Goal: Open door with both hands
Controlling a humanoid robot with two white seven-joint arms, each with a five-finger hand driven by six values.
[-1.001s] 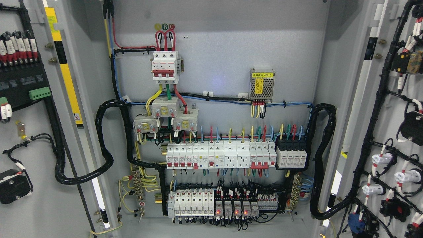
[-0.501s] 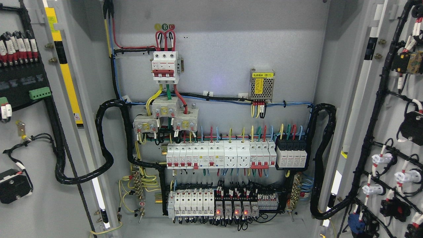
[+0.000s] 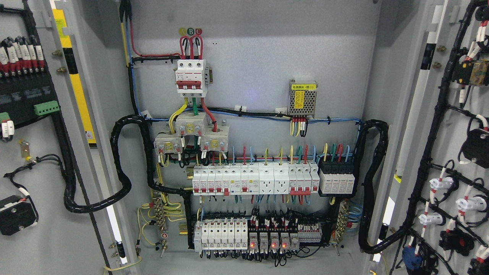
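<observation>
The left door [image 3: 34, 160] and the right door [image 3: 458, 152] of the cabinet both stand swung wide, one at each edge of the head view, with their inner faces turned toward the camera. Each leaf runs tall, its long axis upright, hinged along the cabinet's side walls, so the free edges point outward and toward the robot. Between them the back panel [image 3: 252, 57] lies fully exposed: a white breaker with a red lever [image 3: 191, 76] high up, a small power supply [image 3: 302, 97] to its right, a row of white breakers [image 3: 254, 179] across the middle, and relays [image 3: 267, 238] with red lamps lit below. Black cable looms [image 3: 122, 164] loop from the panel to each door.

Neither hand nor arm shows anywhere, so how the fingers stand cannot be told, nor which hand is nearer to either leaf. Judging from how the doors lie, the opening looks done or all but done; any further move would be a push outward along each leaf's swing, left leaf leftward, right leaf rightward.
</observation>
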